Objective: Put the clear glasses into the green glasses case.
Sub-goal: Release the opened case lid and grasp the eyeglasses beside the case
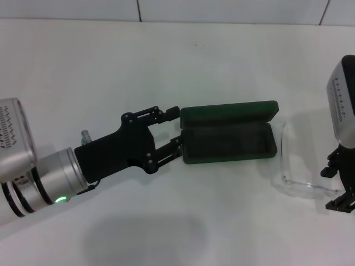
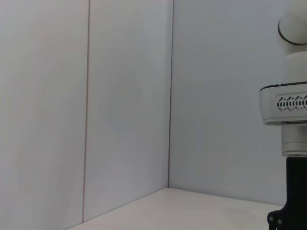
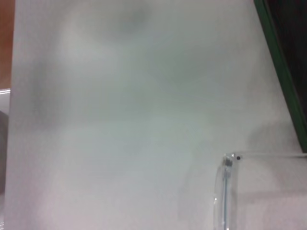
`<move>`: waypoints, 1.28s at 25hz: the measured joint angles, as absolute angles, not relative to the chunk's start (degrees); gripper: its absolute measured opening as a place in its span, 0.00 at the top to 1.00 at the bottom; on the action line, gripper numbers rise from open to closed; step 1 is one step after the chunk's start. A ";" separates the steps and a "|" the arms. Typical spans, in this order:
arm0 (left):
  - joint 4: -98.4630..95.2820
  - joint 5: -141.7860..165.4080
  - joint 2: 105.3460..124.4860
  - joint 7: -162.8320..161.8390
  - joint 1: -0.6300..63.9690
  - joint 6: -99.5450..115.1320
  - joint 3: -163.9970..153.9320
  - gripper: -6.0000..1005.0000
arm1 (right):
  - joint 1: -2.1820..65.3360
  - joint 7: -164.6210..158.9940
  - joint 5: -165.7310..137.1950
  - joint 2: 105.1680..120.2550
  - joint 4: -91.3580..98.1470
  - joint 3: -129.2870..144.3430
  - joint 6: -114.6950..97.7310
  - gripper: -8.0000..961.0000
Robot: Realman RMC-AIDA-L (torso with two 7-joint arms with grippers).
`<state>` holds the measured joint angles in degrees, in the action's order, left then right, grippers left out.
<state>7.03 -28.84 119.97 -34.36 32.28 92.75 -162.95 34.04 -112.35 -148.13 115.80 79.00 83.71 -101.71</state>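
Observation:
The green glasses case (image 1: 228,143) lies open in the middle of the white table, its lid (image 1: 230,113) folded back toward the far side and its dark lining showing. My left gripper (image 1: 177,126) is open at the case's left end, one fingertip by the lid and one by the base. The clear glasses (image 1: 299,180) lie on the table right of the case. My right gripper (image 1: 334,183) is open at their right end. In the right wrist view, a clear arm and hinge of the glasses (image 3: 225,191) show beside the case's green edge (image 3: 283,81).
The white table (image 1: 166,61) runs back to a pale wall. The left wrist view shows only the wall corner and my right arm (image 2: 292,105) standing over the table. A small grey stub (image 1: 86,134) shows just behind my left wrist.

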 joint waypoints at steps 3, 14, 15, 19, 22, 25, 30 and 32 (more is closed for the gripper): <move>7.03 -28.84 119.93 -34.36 32.17 92.68 -162.95 0.48 | 33.99 -112.42 -148.09 115.90 78.97 84.13 -101.28 0.32; 7.03 -28.84 119.88 -34.16 31.73 92.44 -162.95 0.48 | 34.54 -113.16 -147.68 116.06 77.08 87.67 -98.97 0.55; 7.03 -28.84 119.88 -34.16 31.73 92.44 -162.95 0.48 | 34.59 -113.17 -147.73 116.06 76.95 88.16 -98.77 0.57; 7.03 -28.83 119.88 -34.16 31.73 92.44 -162.95 0.48 | 34.56 -113.18 -147.57 116.04 77.14 88.23 -98.44 0.66; 7.03 -28.82 119.88 -34.17 31.72 92.44 -162.95 0.48 | 34.40 -113.19 -147.55 116.03 77.19 88.12 -98.10 0.72; 7.03 -28.83 119.88 -34.19 31.73 92.44 -162.95 0.48 | 34.27 -113.20 -147.55 116.01 77.32 88.23 -98.02 0.76; 7.03 -28.84 119.88 -34.19 31.73 92.44 -162.95 0.48 | 34.24 -113.43 -147.55 115.93 77.71 88.06 -98.39 0.80; 7.03 -29.09 119.86 -34.19 31.66 92.45 -162.95 0.48 | 34.18 -113.63 -147.56 115.91 78.40 88.01 -98.25 0.82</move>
